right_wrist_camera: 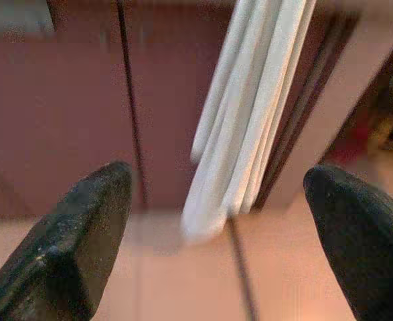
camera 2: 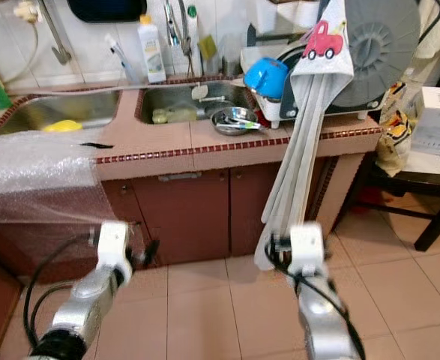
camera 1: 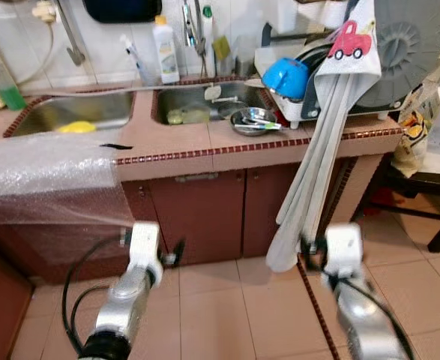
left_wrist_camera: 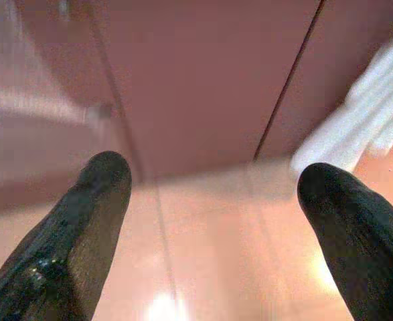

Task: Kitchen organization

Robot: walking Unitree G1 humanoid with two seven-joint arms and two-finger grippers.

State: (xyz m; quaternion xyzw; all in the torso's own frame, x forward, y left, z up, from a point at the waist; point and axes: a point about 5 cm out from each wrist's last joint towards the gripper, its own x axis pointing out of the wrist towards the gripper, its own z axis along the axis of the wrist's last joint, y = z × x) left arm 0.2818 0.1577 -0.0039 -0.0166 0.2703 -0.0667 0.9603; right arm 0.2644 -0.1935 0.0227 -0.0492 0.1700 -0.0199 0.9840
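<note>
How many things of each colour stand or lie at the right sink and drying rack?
Blue: 1, bowl
Silver: 1, bowl
White: 3, two bottles, towel
Total: at least 5

Reddish-brown cabinet doors (camera 1: 205, 214); white towel (camera 1: 317, 172) with red car print; blue bowl (camera 1: 285, 77); terracotta floor tiles (camera 1: 234, 315).

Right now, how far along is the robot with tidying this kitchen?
Barely begun, it seems. Some dishes, including a blue bowl, already stand in the rack. Nothing is in hand: the left gripper and right gripper are both open and low, facing the cabinet doors. Left to do: a steel bowl sits on the counter, items lie in the sink, and a white towel dangles toward the floor.
</note>
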